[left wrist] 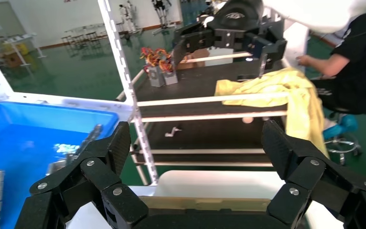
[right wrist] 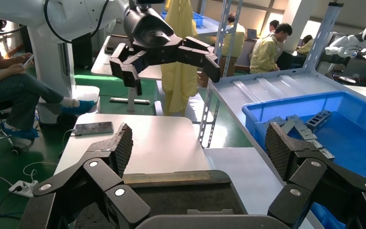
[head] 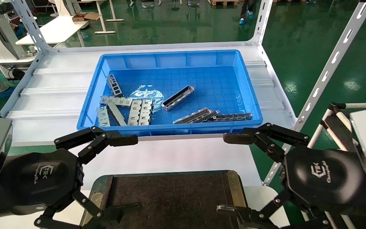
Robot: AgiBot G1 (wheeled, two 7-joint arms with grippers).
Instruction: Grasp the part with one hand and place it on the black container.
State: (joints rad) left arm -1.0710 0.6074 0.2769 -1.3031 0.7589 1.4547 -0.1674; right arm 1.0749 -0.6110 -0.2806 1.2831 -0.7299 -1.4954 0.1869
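- Nearest the robot lies the black container (head: 170,197), a flat tray with a dark felt-like face and brass-coloured edge strips; no part rests on it.
- The left gripper (head: 87,178) hovers over the tray's left end, jaws spread wide, holding nothing. The left wrist view shows its two fingers (left wrist: 116,143) well apart.
- The right gripper (head: 230,173) hovers over the tray's right end, jaws likewise spread wide and empty; its fingers (right wrist: 279,148) stand well apart in the right wrist view.
- Beyond the tray is a bare strip of white table (head: 176,154), then the blue bin (head: 176,58).
- The part (head: 178,98), a silver-grey U-channel, lies open side up on the bin floor near the middle, askew, apart from the other pieces.
- To its left lie flat plates (head: 140,111); nearer the front wall, to its right, lie more long pieces, among them dark slotted bars (head: 233,116).
- My judgement: the task is at its start, with the left arm just beginning its reach and the right arm still.
- The next move calls for the left arm to reach over the bin's front wall, turn the jaws across the channel's narrow width, and come down on it clear of the crinkled plastic film (head: 146,93) beside it.
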